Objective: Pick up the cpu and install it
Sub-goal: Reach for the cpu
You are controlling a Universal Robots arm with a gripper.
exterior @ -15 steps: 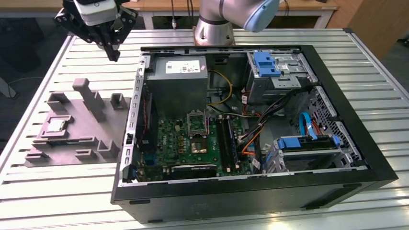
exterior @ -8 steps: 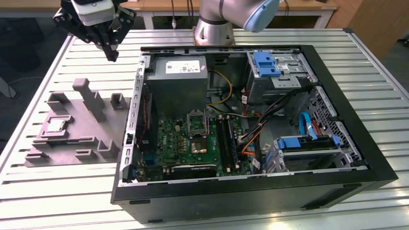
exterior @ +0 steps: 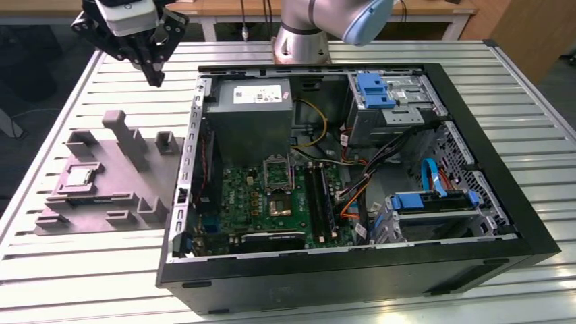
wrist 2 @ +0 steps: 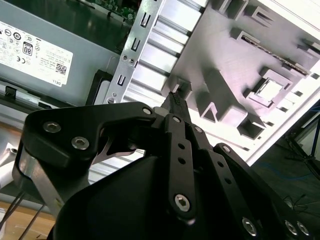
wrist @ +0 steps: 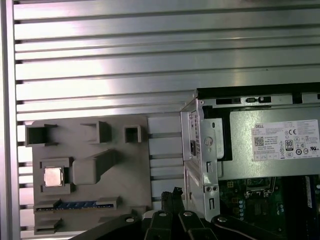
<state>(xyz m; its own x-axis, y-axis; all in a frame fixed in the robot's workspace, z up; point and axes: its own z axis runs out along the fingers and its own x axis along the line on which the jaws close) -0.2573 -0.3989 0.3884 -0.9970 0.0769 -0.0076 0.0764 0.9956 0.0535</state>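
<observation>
Your hand (exterior: pixel 156 77) hangs in the air with its black, jointed metal fingers drawn together into one narrow tip, and it holds nothing. Both wrist views show the same pinched tip (wrist 2: pixel 174 98) (wrist: pixel 175 192).

The cpu (exterior: pixel 78 177) is well apart from the hand, lower down and off to the side away from the case (exterior: pixel 468 229). It is a thin, flat square with a pale, silvery top, and it lies level in a square recess of the tray (exterior: pixel 99 206). It catches the light in both wrist views (wrist: pixel 53 177) (wrist 2: pixel 270 89).

The tray is matte grey plastic, moulded with blocky posts, ramps and pockets. It rests on the surface (exterior: pixel 54 270), which is ribbed with long bright metal slats.

On the hand's other side the black case lies open. Inside, a green board carries the square metal-framed socket (exterior: pixel 278 173), which is further from the hand than the cpu. A dull grey boxy power supply (exterior: pixel 252 111) sits in the case nearer the hand.
</observation>
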